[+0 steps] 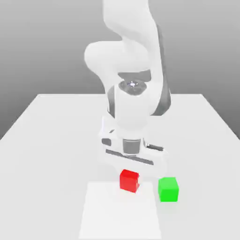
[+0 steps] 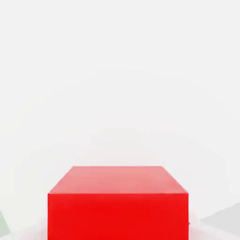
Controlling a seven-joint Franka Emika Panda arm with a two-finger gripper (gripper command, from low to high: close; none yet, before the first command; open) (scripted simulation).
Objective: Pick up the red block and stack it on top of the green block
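A small bright red block [image 1: 129,180] is seen resting on the white counter [image 1: 51,140], near the front edge in the exterior view. It sits at the upper edge of a slightly brighter white rectangular patch [image 1: 119,215] marked on the counter surface. In the hand view the red block [image 2: 117,204] is seen very close, its top face and one side face visible against the pale surface.

Just beside it, toward the exterior view's right and a little nearer the front, a green block [image 1: 168,189] of the same size is placed on the counter; the two cubes are apart, not touching.

Directly above the red block, the end effector [image 1: 130,169] is lowered over it by the white Franka arm [image 1: 129,56], which is bent down from behind. The fingers are pressed together on the red block, which is pinched between them while it sits at counter level.
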